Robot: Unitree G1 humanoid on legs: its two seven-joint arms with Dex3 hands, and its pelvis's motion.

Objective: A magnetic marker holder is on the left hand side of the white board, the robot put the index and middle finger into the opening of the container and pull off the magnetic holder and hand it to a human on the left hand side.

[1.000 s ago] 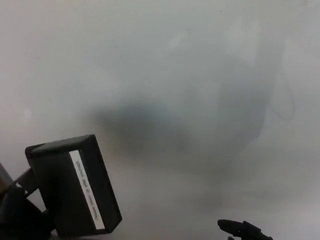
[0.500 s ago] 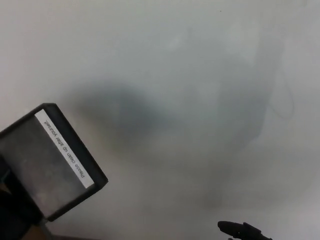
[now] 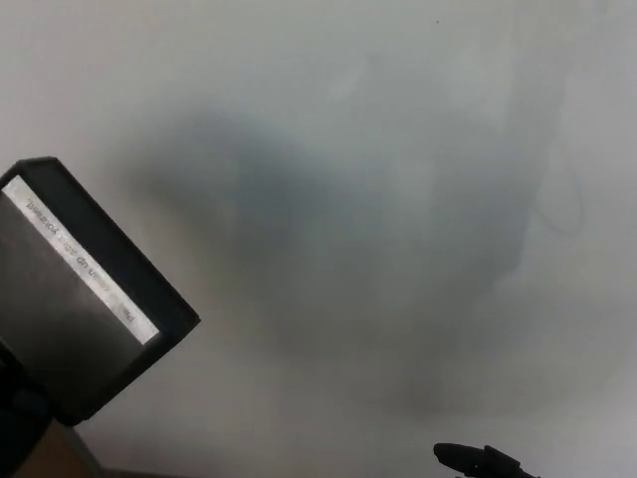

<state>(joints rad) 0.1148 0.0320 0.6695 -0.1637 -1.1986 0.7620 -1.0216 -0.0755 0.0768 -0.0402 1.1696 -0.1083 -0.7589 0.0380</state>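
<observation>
Black holder (image 3: 75,299) tilted at left, off the whiteboard (image 3: 378,199); fingers' state unclear.

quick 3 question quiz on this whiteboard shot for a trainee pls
1. True or false: the black marker holder sits at the picture's left edge.
2. The white strip on the holder carries: A) small print B) a drawing C) nothing.
3. Which dark robot part shows at the bottom, right of centre, in front of the whiteboard?

Key: 1 true. 2 A, too blurred to read. 3 The right hand, only partly in view.
</observation>
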